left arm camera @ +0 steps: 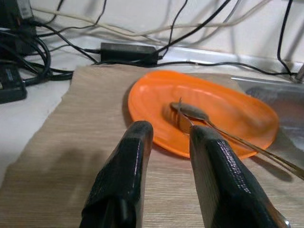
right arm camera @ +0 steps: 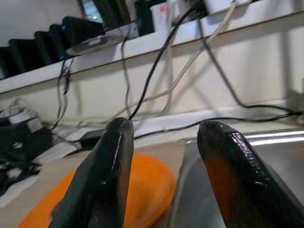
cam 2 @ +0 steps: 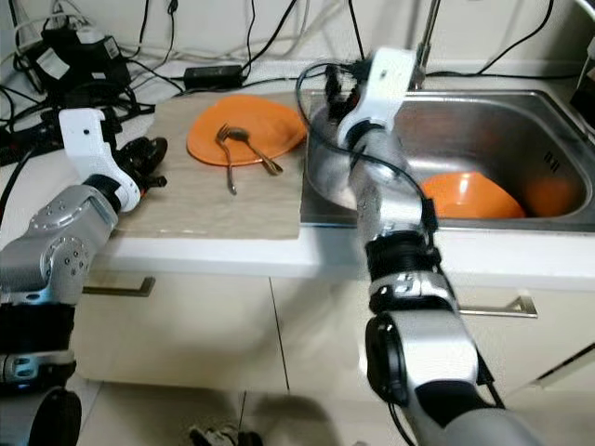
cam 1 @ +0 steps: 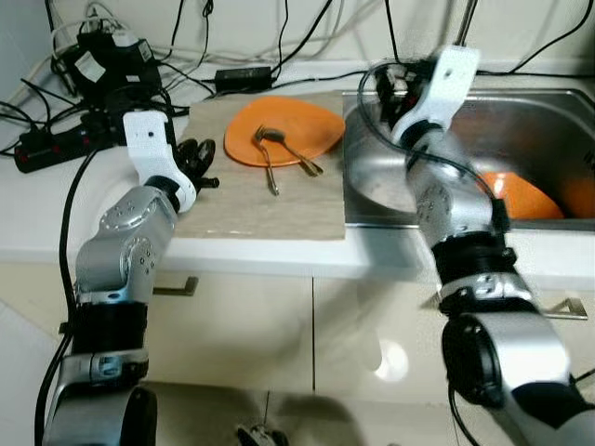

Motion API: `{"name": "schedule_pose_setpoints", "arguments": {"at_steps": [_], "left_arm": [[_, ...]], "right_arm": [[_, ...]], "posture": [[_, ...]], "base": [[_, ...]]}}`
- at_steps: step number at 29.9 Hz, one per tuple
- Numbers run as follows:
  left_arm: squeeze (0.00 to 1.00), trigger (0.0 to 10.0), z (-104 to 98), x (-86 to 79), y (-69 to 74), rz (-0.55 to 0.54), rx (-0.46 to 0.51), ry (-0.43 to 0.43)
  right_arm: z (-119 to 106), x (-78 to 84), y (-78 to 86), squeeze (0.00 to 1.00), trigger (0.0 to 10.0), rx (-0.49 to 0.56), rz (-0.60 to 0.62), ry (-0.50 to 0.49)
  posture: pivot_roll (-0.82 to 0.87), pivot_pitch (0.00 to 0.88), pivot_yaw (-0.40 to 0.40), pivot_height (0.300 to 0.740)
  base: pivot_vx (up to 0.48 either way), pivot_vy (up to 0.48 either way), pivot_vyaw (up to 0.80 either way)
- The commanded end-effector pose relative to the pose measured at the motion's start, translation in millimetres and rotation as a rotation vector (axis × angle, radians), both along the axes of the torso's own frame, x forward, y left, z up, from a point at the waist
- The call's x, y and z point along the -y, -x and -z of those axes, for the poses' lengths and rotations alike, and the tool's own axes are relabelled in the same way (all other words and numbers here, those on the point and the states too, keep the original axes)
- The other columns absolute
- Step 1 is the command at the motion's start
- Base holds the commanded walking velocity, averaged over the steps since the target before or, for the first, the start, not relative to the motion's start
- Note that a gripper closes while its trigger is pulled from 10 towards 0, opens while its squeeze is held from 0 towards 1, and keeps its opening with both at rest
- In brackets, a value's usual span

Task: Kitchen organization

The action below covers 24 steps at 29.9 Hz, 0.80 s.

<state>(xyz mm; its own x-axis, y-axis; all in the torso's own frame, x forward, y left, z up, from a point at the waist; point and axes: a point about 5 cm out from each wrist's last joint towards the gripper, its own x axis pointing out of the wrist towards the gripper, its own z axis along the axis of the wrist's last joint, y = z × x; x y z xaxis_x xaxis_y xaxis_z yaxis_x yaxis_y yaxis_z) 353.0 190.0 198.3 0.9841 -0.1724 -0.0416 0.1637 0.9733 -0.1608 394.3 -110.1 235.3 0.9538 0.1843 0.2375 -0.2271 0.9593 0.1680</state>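
left gripper lined up on the cutlery

my left gripper (left arm camera: 164, 156) hung unclenched and empty just short of the orange plate (cam 1: 284, 130); fork (cam 1: 267, 158) and spoon (cam 1: 296, 153) lay across it, handles toward me. right gripper (right arm camera: 173, 175), parted too, hovered beyond the plate over the sink (cam 1: 535, 125).

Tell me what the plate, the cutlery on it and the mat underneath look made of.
Plate: probably plastic, matte uniform orange. Fork and spoon: metal, thin with shiny glints. Mat: woven fabric or fibre, beige with fine ribbing.

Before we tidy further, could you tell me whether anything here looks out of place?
The fork and spoon lie crossed on the orange plate, handles overhanging onto the mat. Cables crowd the counter beside it.
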Motion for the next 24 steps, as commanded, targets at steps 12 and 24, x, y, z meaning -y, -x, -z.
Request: {"name": "schedule_pose_setpoints", "arguments": {"at_steps": [12,24], "left_arm": [[0.00,10.0,-20.7,-5.7,-28.2,0.018,0.059,-0.056],[0.00,10.0,-10.8,13.1,2.4,-0.023,0.165,-0.031]], "right_arm": [[14.6,-38.8,30.8,0.00,10.0,0.037,-0.141,0.081],[60.4,14.1,56.1,0.00,10.0,-0.074,0.228,0.206]], "posture": [[-0.03,0.000,0.106,0.740],[-0.04,0.000,0.112,0.740]], "base": [[0.000,0.000,0.00],[0.000,0.000,0.00]]}}
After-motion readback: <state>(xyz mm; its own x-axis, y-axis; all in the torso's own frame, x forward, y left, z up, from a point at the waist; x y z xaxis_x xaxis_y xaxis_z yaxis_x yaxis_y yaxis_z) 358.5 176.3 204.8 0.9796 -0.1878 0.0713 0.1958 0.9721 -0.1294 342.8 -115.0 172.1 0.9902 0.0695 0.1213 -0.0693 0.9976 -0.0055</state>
